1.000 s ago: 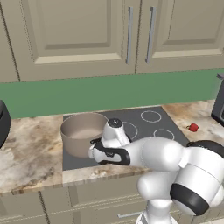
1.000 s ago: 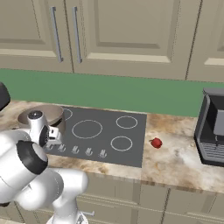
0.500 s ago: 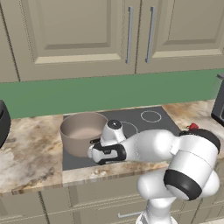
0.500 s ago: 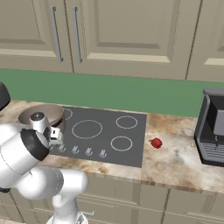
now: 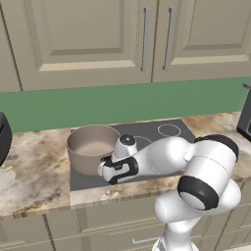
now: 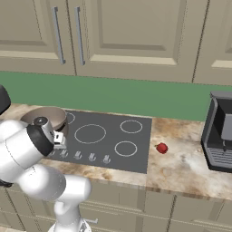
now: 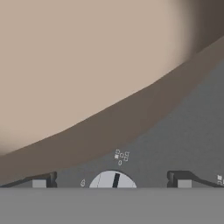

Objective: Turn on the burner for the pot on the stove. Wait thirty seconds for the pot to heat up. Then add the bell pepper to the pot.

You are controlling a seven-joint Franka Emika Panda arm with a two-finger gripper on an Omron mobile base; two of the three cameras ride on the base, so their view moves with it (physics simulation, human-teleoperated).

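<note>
The taupe pot [image 5: 92, 148] stands on the front left ring of the dark stove [image 5: 164, 133]. My gripper [image 5: 105, 175] hangs low over the stove's front left corner, just in front of the pot, with its jaws open. In the hand view the pot's wall [image 7: 87, 57] looms close, and a silver knob [image 7: 113, 180] lies on the stove [image 7: 188, 131] between my open fingertips [image 7: 39, 182]. From the right, my gripper [image 6: 60, 148] is over the leftmost of the knobs [image 6: 92, 157], beside the pot [image 6: 47, 117]. The red bell pepper [image 6: 161, 147] lies on the counter right of the stove [image 6: 108, 138].
A black coffee machine [image 6: 221, 131] stands on the marble counter [image 6: 181, 165] at the far right. A dark round appliance [image 5: 2, 139] sits at the counter's left end. Beige cabinets [image 5: 83, 39] hang above a green backsplash.
My hand has stayed over the front left knob with its jaws open. The elbow and upper arm have risen higher. Pot and bell pepper lie as before.
</note>
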